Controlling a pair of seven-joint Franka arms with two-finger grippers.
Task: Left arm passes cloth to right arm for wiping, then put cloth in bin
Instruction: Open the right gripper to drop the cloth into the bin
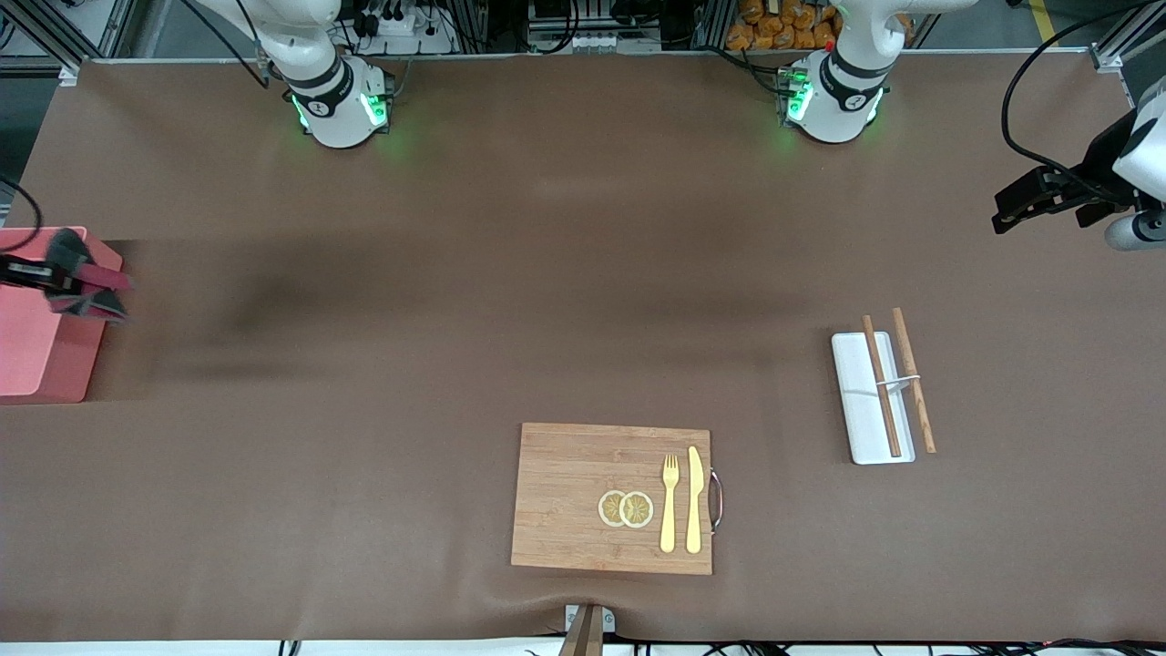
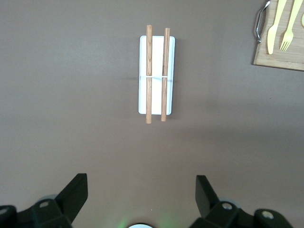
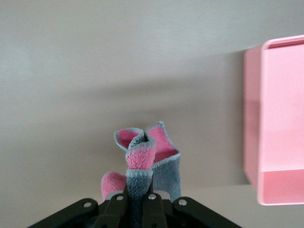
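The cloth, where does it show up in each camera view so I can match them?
Front view: the cloth hangs from the right gripper over the bin's edge.
Left wrist view: not in it.
Right wrist view: cloth pinched low in the middle.
Shared landmark: the pink bin.

You get even, bright overhead light on the brown table point(image 1: 455, 319), with broad soft shadow bands stretching across it from beside the bin point(image 1: 41, 364). Green glow rings both arm bases. The cloth point(image 1: 86, 278) in the right gripper point(image 1: 64, 278) is smeared by motion blur. In the right wrist view the cloth point(image 3: 145, 159) is sharp, the table beneath it washed pale. The left wrist view is crisp, its fingers point(image 2: 76, 192) dark at the edge
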